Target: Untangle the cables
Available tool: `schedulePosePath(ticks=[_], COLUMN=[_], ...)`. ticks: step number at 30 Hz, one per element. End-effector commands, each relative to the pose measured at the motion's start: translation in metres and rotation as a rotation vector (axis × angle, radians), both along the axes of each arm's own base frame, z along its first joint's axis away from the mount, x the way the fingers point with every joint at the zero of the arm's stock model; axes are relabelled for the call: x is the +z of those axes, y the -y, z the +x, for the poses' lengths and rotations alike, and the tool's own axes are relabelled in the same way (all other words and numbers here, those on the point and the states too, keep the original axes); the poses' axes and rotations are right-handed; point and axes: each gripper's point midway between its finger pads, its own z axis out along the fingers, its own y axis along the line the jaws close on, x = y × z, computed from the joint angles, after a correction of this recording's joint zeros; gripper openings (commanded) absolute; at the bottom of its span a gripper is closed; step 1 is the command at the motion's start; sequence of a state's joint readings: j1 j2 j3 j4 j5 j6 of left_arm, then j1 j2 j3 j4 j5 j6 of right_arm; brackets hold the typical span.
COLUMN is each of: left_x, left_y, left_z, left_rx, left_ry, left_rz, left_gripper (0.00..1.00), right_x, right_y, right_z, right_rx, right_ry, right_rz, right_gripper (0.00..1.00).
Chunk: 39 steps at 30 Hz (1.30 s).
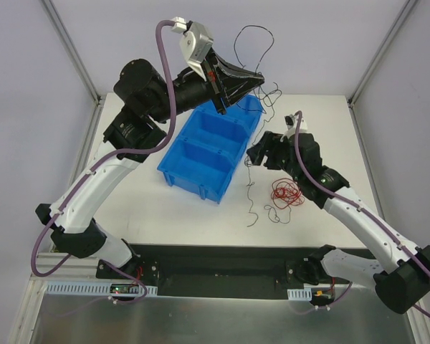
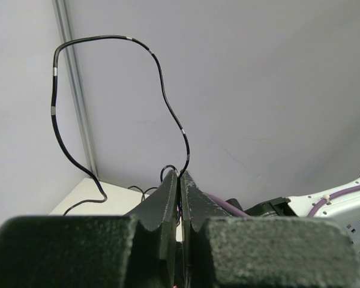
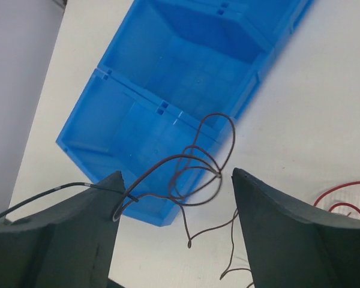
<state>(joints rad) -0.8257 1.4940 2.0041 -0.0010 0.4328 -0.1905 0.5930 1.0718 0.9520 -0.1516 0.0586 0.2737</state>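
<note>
One looping, kinked black cable (image 2: 102, 38) pinched in my left claw (image 2: 180, 176), plain wrist-side and from the top; right claw (image 3: 177, 174) wide.

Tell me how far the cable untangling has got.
Not done yet, but the red cables lie in their own bunch on the table, seemingly apart from the black ones. In hand: the left gripper is shut on a black cable, lifted high; the right gripper is open around the dark loops. Left: those loops are tangled, and the red bunch is coiled.
</note>
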Motion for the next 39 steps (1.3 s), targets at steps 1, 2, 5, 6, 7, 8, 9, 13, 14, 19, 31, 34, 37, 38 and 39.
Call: schedulePosePath(ticks=[1,2,5,6,7,8,9,13,14,19,31,34,37,38,39], left_x=[0.014,0.014,0.013,0.013,0.013,0.014,0.014,0.011,0.009,-0.009,-0.163,-0.227,-0.273,-0.283,-0.295], left_y=[-0.002,-0.002,-0.003,-0.003,-0.004,-0.005,-0.006,-0.008,-0.008,-0.015,-0.096,-0.119,-0.130,-0.131,-0.133], left_z=[-0.011,-0.011,-0.013,-0.013,-0.012,-0.013,-0.013,-0.011,-0.010,0.004,0.117,0.130,0.130,0.129,0.128], left_rx=[-0.025,-0.024,-0.027,-0.026,-0.021,-0.020,-0.016,0.001,0.011,0.104,0.742,0.798,0.810,0.806,0.811], left_ry=[0.032,0.034,0.038,0.037,0.040,0.046,0.047,0.058,0.062,0.061,-0.310,-0.605,-0.778,-0.825,-0.868], left_rz=[-0.028,-0.028,-0.025,-0.025,-0.023,-0.024,-0.025,-0.015,-0.009,0.042,0.227,0.185,0.171,0.167,0.164], left_gripper=[0.00,0.00,0.00,0.00,0.00,0.00,0.00,0.00,0.00,0.00,0.00,0.00,0.00,0.00,0.00], right_x=[0.023,0.019,-0.001,-0.008,-0.014,-0.020,-0.027,-0.054,-0.062,-0.088,-0.088,-0.083,-0.076,-0.074,-0.073], right_y=[0.014,0.020,0.045,0.052,0.062,0.068,0.075,0.105,0.114,0.137,0.144,0.140,0.134,0.132,0.130], right_z=[0.018,0.019,0.021,0.020,0.019,0.017,0.016,0.004,-0.001,-0.020,-0.042,-0.040,-0.037,-0.036,-0.034], right_rx=[-0.142,-0.175,-0.298,-0.330,-0.371,-0.390,-0.412,-0.495,-0.519,-0.530,-0.470,-0.450,-0.416,-0.409,-0.403], right_ry=[0.054,0.042,-0.007,-0.019,-0.026,-0.036,-0.046,-0.100,-0.118,-0.187,-0.200,-0.201,-0.198,-0.197,-0.196], right_rz=[0.032,0.012,-0.067,-0.094,-0.121,-0.142,-0.167,-0.293,-0.319,-0.302,-0.237,-0.222,-0.201,-0.192,-0.185], right_gripper=[0.71,0.65,0.51,0.49,0.42,0.35,0.24,0.00,0.00,0.00,0.00,0.01,0.00,0.00,0.00])
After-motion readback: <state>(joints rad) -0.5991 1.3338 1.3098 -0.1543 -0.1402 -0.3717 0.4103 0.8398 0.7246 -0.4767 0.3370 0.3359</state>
